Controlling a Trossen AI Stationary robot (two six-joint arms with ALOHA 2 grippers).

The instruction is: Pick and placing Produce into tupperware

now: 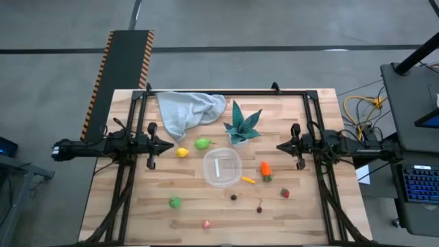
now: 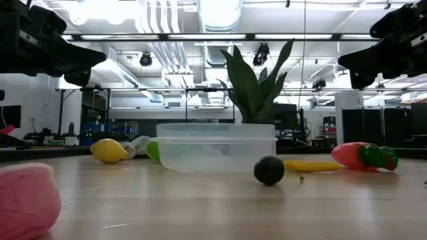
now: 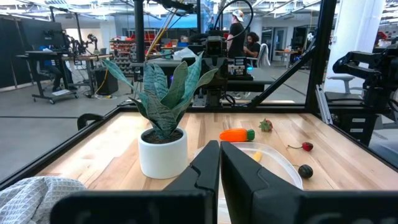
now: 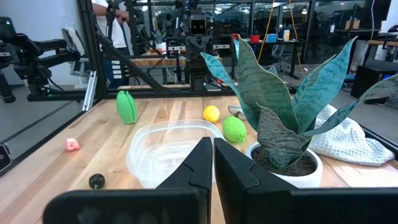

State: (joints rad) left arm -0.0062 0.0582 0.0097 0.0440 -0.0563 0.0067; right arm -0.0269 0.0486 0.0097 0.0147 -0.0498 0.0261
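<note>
Your left gripper (image 1: pixel 168 145) hovers well left of the tupperware (image 1: pixel 221 167), fingers clenched together on nothing. Left of that container lie a green piece (image 1: pixel 175 202), the yellow lemon (image 1: pixel 182 153) and a lime-green fruit (image 1: pixel 203 143). Right of it you see the orange carrot (image 1: pixel 265 169) and red strawberry (image 1: pixel 285 193). Your right gripper (image 1: pixel 281 146) waits right of the container, likewise clenched and empty.

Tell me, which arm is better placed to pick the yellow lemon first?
The left. Its claw hovers just beside the lemon, on the left side of the tupperware. The right claw waits beyond the plant, with the tupperware in between. Both claws look shut.
</note>
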